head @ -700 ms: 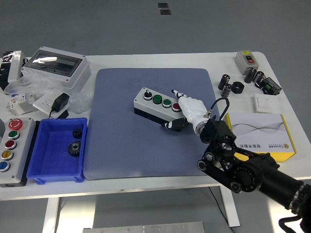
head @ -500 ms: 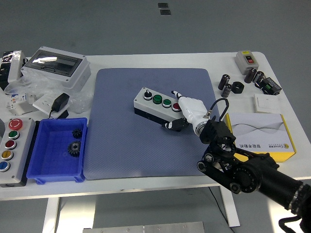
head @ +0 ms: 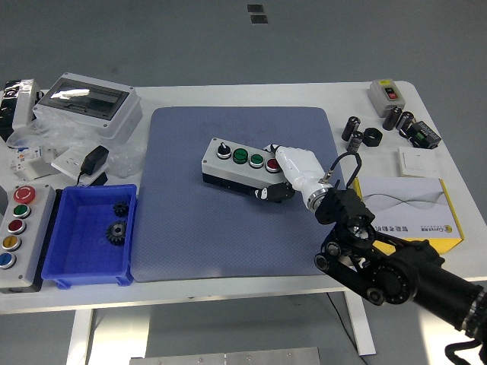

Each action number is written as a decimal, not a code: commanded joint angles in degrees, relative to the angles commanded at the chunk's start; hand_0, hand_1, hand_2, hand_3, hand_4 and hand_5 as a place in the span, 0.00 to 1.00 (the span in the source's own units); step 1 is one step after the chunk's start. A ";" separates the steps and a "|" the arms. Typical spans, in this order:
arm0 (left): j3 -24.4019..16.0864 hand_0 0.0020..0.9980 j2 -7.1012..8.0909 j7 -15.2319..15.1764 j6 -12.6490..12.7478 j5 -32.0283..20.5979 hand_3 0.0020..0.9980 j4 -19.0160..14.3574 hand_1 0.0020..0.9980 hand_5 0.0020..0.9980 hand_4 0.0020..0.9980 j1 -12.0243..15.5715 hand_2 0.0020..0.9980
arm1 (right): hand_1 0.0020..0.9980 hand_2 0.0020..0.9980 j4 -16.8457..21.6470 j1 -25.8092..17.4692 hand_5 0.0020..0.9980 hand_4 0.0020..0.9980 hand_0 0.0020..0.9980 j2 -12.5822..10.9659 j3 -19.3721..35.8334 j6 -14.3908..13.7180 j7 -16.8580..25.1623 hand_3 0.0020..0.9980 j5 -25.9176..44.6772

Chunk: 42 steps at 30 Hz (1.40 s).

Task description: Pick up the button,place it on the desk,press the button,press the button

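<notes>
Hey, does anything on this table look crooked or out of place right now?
The grey button box sits skewed on the blue mat, its long side at an angle to the mat's edges, with the right robot hand against its red-button end. At far left, loose plastic bags lie jumbled. Nothing looks spilled or broken.
</notes>
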 joint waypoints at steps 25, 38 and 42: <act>-0.41 0.63 -0.60 -0.50 0.11 0.88 0.59 0.00 0.59 0.14 0.63 0.01 0.53 | 0.46 0.45 9.02 -6.58 0.00 0.53 0.35 -8.86 0.53 4.33 8.98 0.52 -5.66; -0.38 0.63 -0.59 -0.54 0.04 0.61 0.59 0.00 0.59 0.15 0.63 0.03 0.53 | 0.74 0.72 8.36 -6.50 0.00 0.42 0.79 -8.76 -0.34 4.31 9.38 0.71 -5.29; -0.43 0.63 -0.59 -0.52 0.02 0.65 0.59 0.00 0.59 0.15 0.63 0.02 0.53 | 0.81 0.79 8.33 -6.50 0.00 0.44 0.87 -8.86 -0.47 4.29 9.61 0.78 -4.80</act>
